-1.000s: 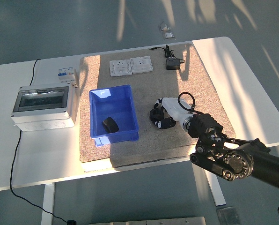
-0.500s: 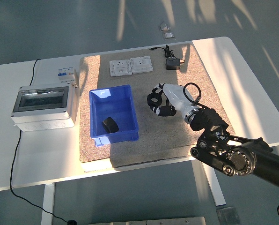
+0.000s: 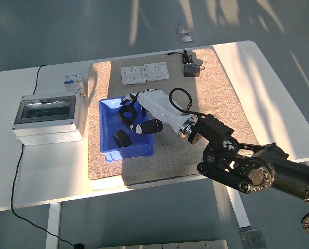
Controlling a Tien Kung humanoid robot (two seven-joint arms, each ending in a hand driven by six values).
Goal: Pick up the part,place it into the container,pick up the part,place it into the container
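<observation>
Spanning the scene, the white table (image 3: 35, 176) carries a tan mat (image 3: 216, 104) across its middle. Toward the table's left edge sits a grey enclosure (image 3: 48, 118) with a clear lid. On the mat's left part stands the blue container (image 3: 108, 140), one black part (image 3: 122, 138) lying inside near its front wall. The right hand (image 3: 139, 111) reaches over the container's right rim, fingers clenched around a second black part (image 3: 127, 112) held above the bin. Two white switch plates (image 3: 145, 73) lie along the mat's far edge, a black adapter (image 3: 191, 71) beside them.

Part (image 3: 122, 138) inside container (image 3: 109, 150); electrical box (image 3: 48, 118) left; wall switches (image 3: 145, 73) behind.
</observation>
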